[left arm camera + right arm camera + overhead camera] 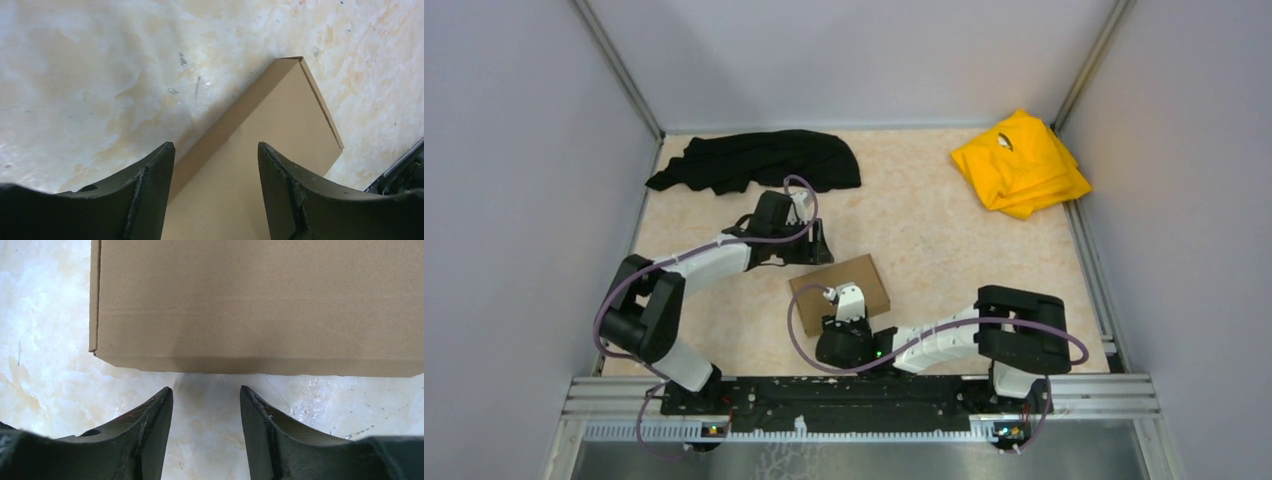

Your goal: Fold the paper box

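The paper box (849,272) is a closed, shallow brown cardboard mailer lying flat in the middle of the table. My left gripper (822,246) hovers at the box's far-left side, open and empty. In the left wrist view the box (270,130) runs under and between the spread fingers of that gripper (216,145). My right gripper (846,318) sits at the box's near edge, open and empty. In the right wrist view its fingertips (206,388) stop just short of the box's side (260,300), with bare table between them.
A black cloth (754,160) lies at the back left and a folded yellow cloth (1021,163) at the back right. Grey walls enclose three sides. A metal rail (864,395) runs along the near edge.
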{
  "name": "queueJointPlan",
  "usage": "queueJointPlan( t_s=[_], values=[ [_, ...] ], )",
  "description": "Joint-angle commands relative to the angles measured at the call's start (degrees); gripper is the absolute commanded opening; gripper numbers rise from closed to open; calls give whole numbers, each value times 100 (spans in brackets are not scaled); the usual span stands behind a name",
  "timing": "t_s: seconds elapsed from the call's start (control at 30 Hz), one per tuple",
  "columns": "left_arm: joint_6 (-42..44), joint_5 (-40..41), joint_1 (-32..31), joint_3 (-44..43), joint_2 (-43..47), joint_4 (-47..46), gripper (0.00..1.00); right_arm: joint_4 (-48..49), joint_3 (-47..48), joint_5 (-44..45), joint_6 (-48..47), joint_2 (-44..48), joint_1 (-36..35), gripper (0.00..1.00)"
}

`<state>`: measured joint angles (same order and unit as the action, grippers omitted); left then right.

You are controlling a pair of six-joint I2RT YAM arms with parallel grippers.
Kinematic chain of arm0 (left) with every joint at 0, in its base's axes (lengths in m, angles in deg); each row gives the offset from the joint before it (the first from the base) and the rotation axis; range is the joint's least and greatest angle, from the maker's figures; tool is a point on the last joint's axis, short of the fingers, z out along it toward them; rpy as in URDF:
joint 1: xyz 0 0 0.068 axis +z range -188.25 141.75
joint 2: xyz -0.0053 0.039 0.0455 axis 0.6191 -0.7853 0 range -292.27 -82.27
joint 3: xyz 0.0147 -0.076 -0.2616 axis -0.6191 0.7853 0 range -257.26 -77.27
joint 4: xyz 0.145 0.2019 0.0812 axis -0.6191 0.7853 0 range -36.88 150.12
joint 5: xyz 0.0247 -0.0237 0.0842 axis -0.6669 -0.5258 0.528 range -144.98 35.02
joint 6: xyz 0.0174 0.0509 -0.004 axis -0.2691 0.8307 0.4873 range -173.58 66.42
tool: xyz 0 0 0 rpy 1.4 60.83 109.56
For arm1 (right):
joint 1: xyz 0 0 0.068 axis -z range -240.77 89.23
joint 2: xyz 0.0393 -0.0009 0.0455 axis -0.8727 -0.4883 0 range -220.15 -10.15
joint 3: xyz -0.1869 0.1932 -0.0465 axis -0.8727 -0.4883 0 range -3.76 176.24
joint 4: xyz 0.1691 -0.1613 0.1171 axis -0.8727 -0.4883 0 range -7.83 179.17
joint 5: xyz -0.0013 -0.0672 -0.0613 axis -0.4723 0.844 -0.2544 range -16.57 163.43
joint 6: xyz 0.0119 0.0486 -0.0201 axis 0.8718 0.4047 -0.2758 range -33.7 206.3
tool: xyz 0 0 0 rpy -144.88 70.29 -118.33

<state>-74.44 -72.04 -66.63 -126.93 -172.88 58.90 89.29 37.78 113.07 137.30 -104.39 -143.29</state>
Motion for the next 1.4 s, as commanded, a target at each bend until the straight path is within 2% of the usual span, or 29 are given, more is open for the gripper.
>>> queueJointPlan(
  t_s=[0.0, 0.07, 0.17, 0.27, 0.57, 0.77, 1.1, 1.37],
  values=[
    [40, -10, 317, 110, -50, -98, 67, -608, -1, -303, 82, -346, -175, 49],
    [30, -119, 410, 125, -246, -178, 63, -540, 55, -280, 38, -393, -177, 45],
    [38, -281, 485, 34, -638, -252, 52, -413, 177, -253, -83, -546, -181, 38],
    [30, -486, 518, -44, -960, -292, 45, -299, 286, -284, -176, -653, -239, 37],
    [-19, -542, 518, 12, -1060, -427, 43, -229, 684, -242, -226, -1008, -492, 38],
    [-61, -699, 509, 92, -1124, -516, 38, -703, 952, 153, 149, -1271, -486, 38],
    [-197, -884, 360, 455, -1181, -907, 34, -82, 781, 431, 332, -1722, -271, 38],
    [-277, -936, 165, 560, -1317, -1058, 32, -78, 837, 785, 425, -1996, -123, 38]
  ],
)
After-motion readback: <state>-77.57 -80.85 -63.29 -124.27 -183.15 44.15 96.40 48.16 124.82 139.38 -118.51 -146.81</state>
